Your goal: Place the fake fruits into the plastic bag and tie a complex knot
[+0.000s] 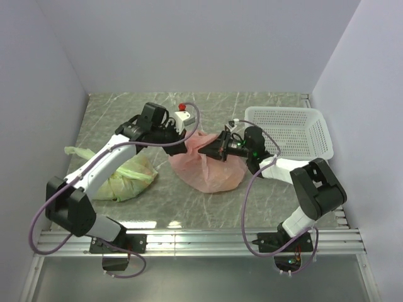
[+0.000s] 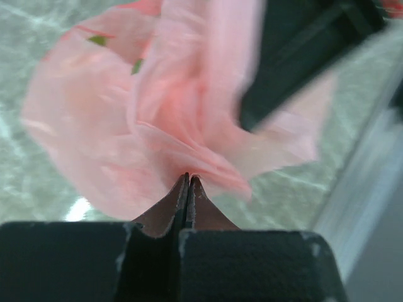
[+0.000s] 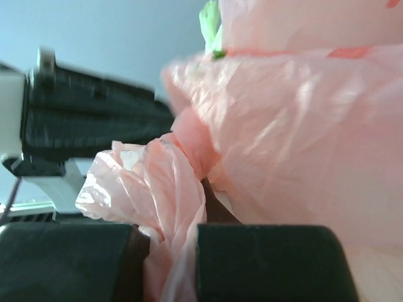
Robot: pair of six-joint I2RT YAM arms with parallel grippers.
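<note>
Top view first: the thin, crinkly salmon-pink plastic bag (image 1: 211, 173) sits mid-table on the grey-green marbled tabletop (image 1: 264, 211). It's between a lumpy pale green plastic bag (image 1: 129, 177) on the left and a white perforated plastic basket (image 1: 296, 129) on the right. The left gripper (image 1: 187, 148) and right gripper (image 1: 213, 151) both meet at the pink bag's top, close together.

Left wrist view: the left gripper (image 2: 188, 180) has its jaws pinched tight on a fold of the pink bag (image 2: 113, 107).

Right wrist view: the right gripper (image 3: 182, 217) is clamped on a bunched wad of the same bag (image 3: 302, 126), right under a twisted bit. Can't make out any fruit.
</note>
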